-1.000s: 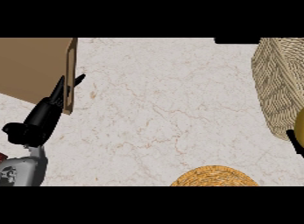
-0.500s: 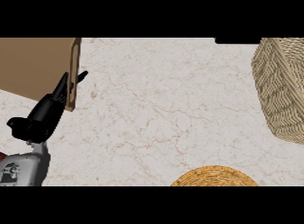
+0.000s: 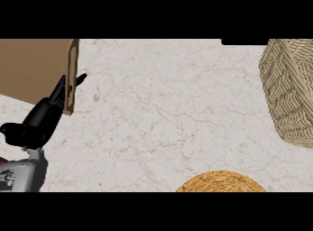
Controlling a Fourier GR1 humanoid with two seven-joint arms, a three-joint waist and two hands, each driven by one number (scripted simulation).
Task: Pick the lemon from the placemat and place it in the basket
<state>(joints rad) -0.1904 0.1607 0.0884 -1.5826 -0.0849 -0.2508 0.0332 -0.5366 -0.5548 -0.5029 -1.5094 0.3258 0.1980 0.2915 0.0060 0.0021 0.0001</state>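
A pale marble counter (image 3: pixel 178 113) with faint brown veins fills the view — a brown wooden board (image 3: pixel 25 67) is held in the robot's left hand at its upper-left corner.

Kitchen, marble counter (image 3: pixel 172 117), wicker basket (image 3: pixel 295 90), woven placemat (image 3: pixel 220 182)

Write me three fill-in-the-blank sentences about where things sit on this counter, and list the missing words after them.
1. The woven basket stands at the view's ____ edge.
2. The only hand in view is the robot's ____ hand.
3. Its straight fingers hold the ____ board at the upper left.
4. The placemat at the lower edge is ____ in colour.

Missing words: right; left; brown; orange
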